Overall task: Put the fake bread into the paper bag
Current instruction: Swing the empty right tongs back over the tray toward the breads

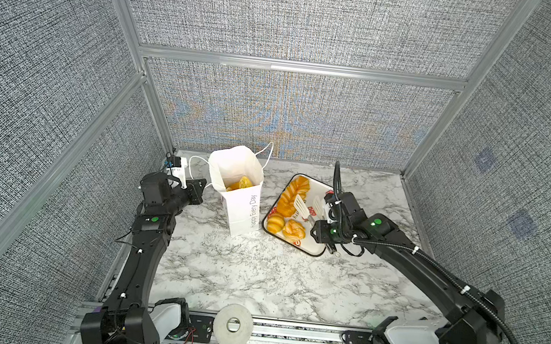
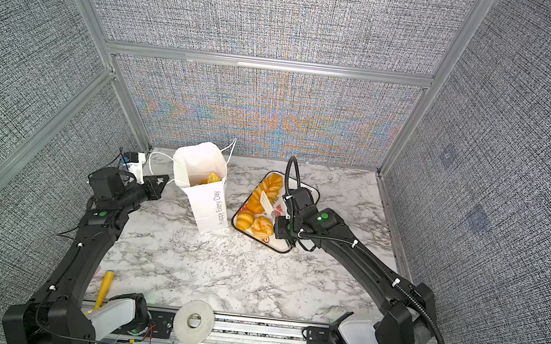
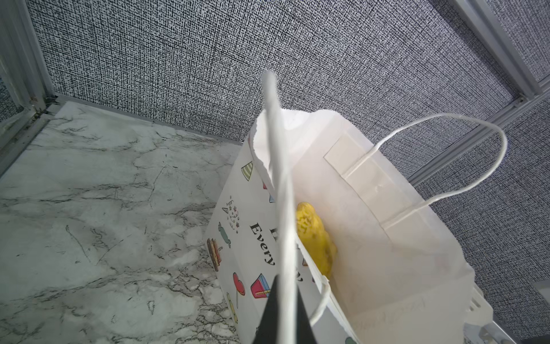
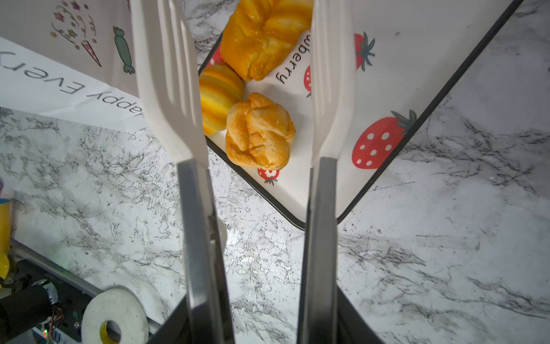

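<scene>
Fake bread (image 1: pixel 286 209) sits in two places. At least one golden piece (image 1: pixel 239 183) lies low inside the paper bag (image 1: pixel 242 211), which stands left of centre in both top views. Three more lie on the strawberry-print tray (image 1: pixel 314 252) just to its right: a long braided loaf (image 1: pixel 298 185), a ridged roll (image 1: pixel 275 222) and a twisted bun (image 1: pixel 294 232). How many are in the bag cannot be counted from here. The left claw (image 1: pixel 202 186) is pressed together on the bag's cord handle (image 3: pixel 278 178), and the left wrist view shows the white cord running straight into its closed tip. That pinch probably steadies the tall, light bag on the desk (image 1: pixel 256 275) and holds its mouth wide for pieces dropped from above. The right claw (image 1: pixel 321 223) is clamped on a pair of tongs (image 4: pixel 166 74), whose metal arms end in broad white slotted blades. Those blades stand apart with nothing between them, above the lower end of the tray. The right wrist view shows the twisted bun in the gap below them, so it looks like the likely next pick. Wide blades suit glossy, rounded rolls that bare jaws might squeeze out. Bag and tray sit close together, likely to shorten each carry.
</scene>
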Robot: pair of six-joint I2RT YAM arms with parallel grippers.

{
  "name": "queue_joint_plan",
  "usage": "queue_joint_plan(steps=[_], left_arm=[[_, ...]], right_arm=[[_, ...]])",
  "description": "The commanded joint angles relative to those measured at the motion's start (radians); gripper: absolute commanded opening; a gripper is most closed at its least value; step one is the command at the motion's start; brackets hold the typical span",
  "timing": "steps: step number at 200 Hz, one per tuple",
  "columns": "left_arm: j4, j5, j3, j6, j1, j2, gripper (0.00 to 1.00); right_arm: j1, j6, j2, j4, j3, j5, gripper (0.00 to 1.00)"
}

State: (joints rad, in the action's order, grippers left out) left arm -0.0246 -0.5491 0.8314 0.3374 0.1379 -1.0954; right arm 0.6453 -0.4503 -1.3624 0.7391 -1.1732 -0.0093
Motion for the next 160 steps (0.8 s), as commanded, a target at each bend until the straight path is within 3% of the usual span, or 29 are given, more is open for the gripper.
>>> queue_joint_plan(steps=[1, 160], left_arm=[[0.009, -0.005, 0.0, -0.005, 0.0, 0.001, 0.0], [0.009, -0.005, 0.0, -0.005, 0.0, 0.001, 0.0]], right_arm=[[0.006, -0.018, -0.006, 0.006, 0.017, -0.026, 0.51], [0.043, -0.016, -0.118, 0.008, 0.044, -0.048, 0.52]])
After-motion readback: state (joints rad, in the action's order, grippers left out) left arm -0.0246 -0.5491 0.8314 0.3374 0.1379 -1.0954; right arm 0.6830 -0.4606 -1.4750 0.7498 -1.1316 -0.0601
